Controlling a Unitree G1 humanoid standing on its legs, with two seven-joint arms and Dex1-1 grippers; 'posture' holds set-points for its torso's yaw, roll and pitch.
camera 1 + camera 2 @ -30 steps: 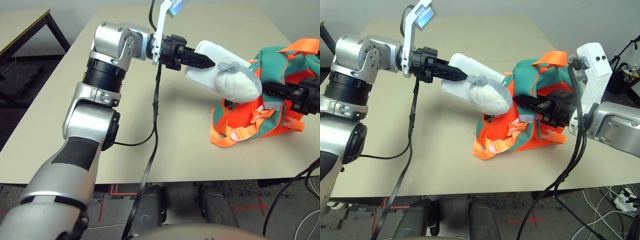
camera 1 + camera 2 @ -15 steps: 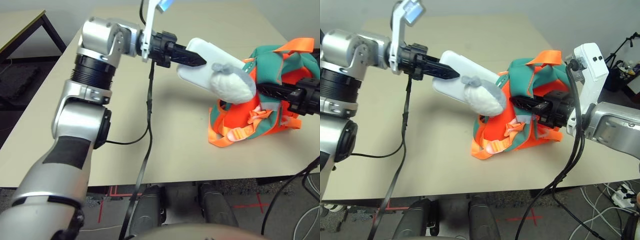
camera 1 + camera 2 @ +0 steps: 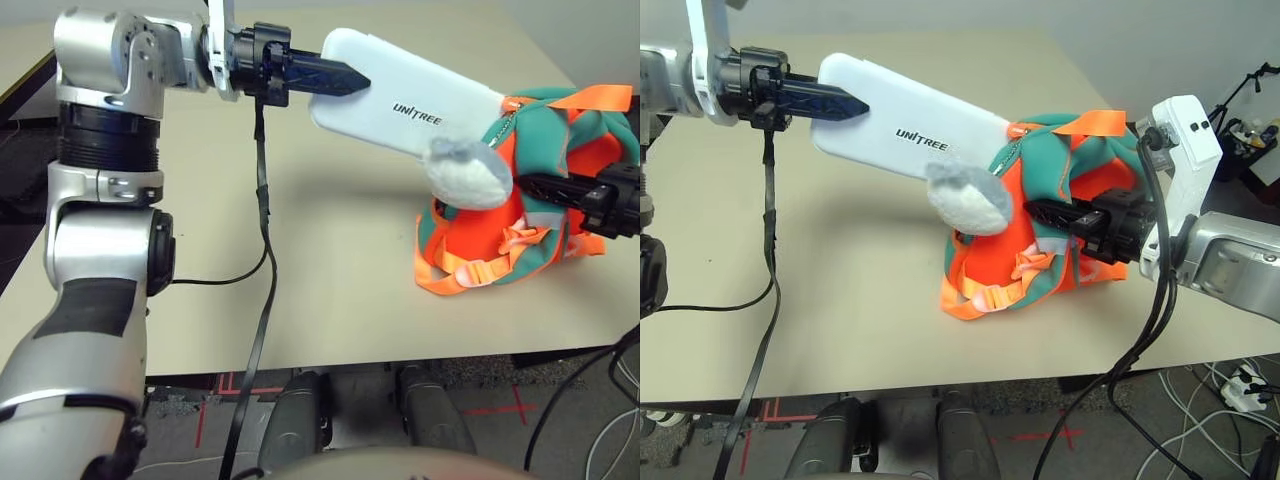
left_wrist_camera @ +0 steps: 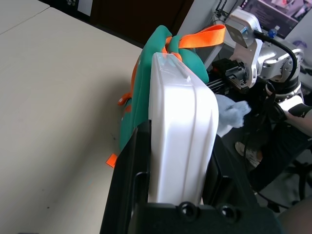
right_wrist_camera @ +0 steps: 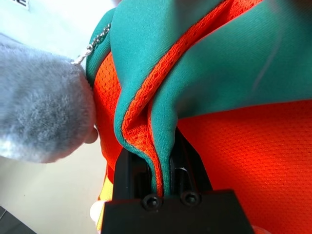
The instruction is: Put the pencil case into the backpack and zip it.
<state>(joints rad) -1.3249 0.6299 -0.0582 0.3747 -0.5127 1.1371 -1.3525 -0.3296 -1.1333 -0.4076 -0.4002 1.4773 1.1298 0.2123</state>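
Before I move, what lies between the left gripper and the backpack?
The pencil case, clamped in the left gripper, spans the stretch to the backpack. The left eye view shows it, with the plush toy overlapping its near edge.

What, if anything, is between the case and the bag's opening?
The plush dangles in front of the near edge of the case, by the bag. Nothing visible stands between case and bag: the case's far end already meets the bag's edge. Whether it is inside the opening, I can't tell.
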